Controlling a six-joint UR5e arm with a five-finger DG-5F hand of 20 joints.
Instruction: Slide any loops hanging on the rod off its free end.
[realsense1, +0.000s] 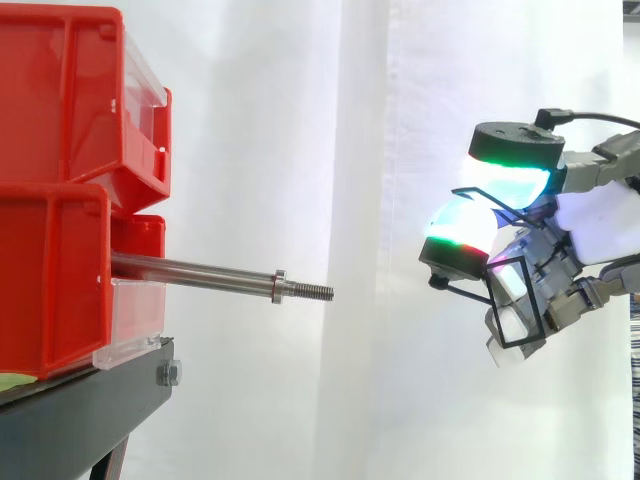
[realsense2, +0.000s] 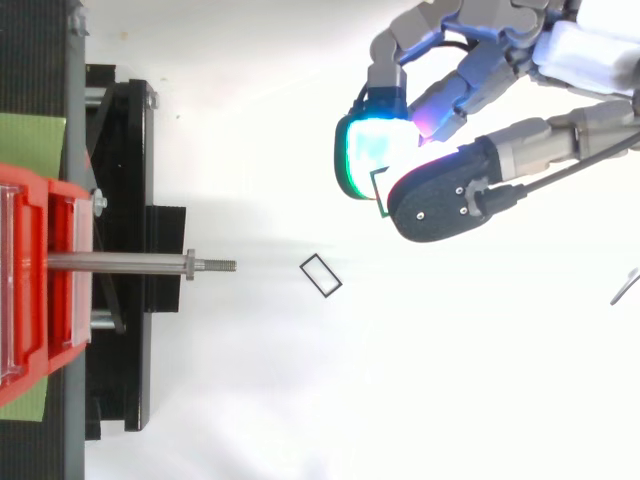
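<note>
Rod (realsense1: 200, 271) bare; side view: hand (realsense1: 590, 225) pinches thin black loop (realsense1: 534, 296) between pads. Top view: second loop (realsense2: 320, 275) beyond rod's tip.

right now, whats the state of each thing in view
rod: bare, no loop on it
robot hand: curled, pinching a loop
pinched loop: off the rod, between the fingertips
second loop: loose, off the rod, apart from the robot hand
red bins: stacked, rod sticking out
</note>
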